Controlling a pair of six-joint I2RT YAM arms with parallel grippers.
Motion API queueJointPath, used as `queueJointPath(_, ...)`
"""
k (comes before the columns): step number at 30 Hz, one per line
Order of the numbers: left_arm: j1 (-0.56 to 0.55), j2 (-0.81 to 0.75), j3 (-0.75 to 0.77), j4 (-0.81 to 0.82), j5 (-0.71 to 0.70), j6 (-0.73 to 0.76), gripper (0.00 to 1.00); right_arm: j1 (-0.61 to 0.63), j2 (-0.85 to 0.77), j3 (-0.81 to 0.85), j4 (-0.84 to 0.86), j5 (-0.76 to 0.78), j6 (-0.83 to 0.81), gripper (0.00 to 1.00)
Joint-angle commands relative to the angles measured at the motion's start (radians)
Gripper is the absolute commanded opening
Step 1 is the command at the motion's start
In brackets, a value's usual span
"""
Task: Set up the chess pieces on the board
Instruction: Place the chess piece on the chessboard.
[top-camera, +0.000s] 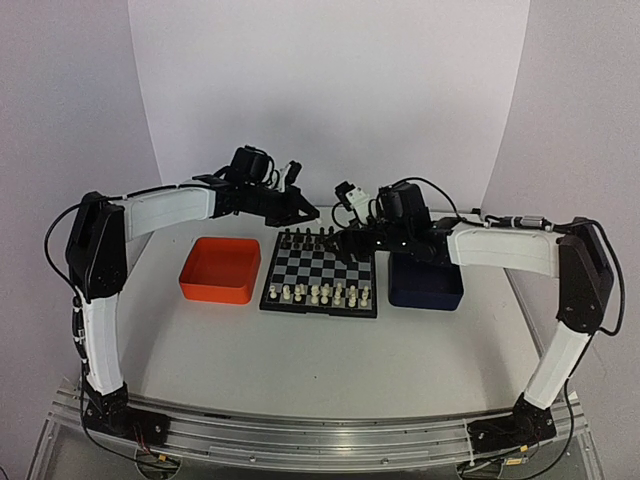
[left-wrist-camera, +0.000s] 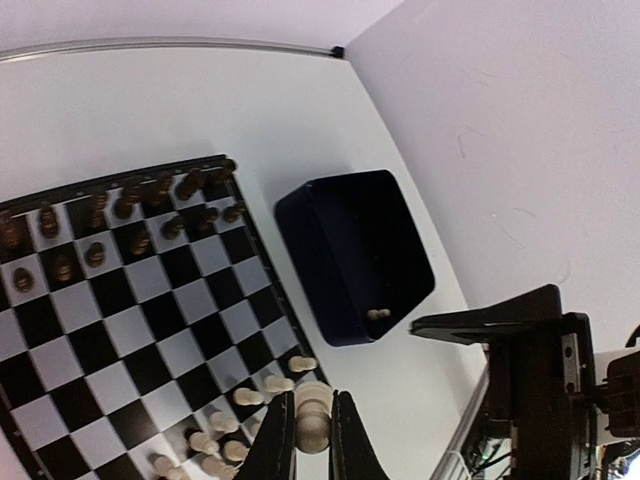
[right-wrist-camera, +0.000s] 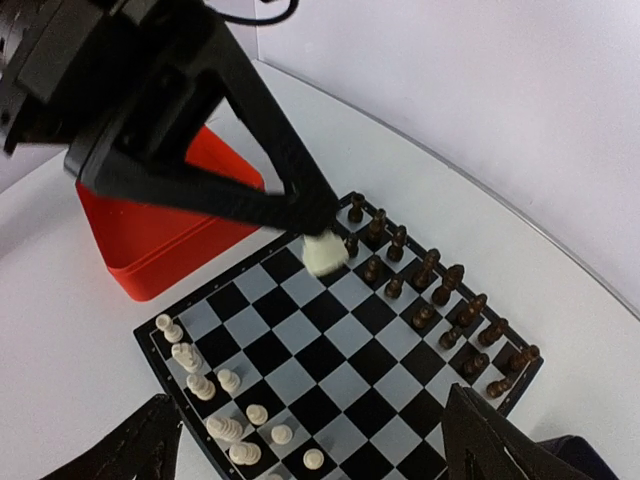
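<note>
Two grippers over the board (top-camera: 318, 268): left gripper (left-wrist-camera: 314, 432) pinching one cream piece (left-wrist-camera: 314, 415) above the far rows, right gripper (right-wrist-camera: 315, 450) spread wide, holding nothing.

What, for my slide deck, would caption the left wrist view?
Left claw pinching a cream chess piece above the board, dark blue tray beside it.

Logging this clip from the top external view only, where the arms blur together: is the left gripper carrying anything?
Observer: Yes, the left gripper is shut on a cream-white chess piece.
Operator: Are more pieces waiting to be picked?
Observer: One cream-white piece lies against a wall of the dark blue tray.
Operator: And the other arm?
Observer: The right gripper is open and empty above the chessboard.
</note>
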Motion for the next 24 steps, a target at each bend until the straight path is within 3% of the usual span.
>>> queueJointPath(1,0.030,-0.114,-0.019,-0.202,-0.211,0.139,0.00,0.004,-0.133,-0.084,-0.056,0.045,0.046,0.92)
queueJointPath(10,0.009,-0.017,0.056,-0.556,-0.308,0.277,0.00,-0.072,-0.174,-0.098,-0.232,0.351,0.250,0.97)
queueJointPath(16,-0.002,0.055,0.113,-0.611,-0.290,0.299,0.00,-0.166,-0.198,-0.124,-0.282,0.381,0.413,0.98)
queueJointPath(24,-0.011,0.136,0.175,-0.639,-0.273,0.319,0.00,-0.188,-0.223,-0.161,-0.302,0.457,0.461,0.98)
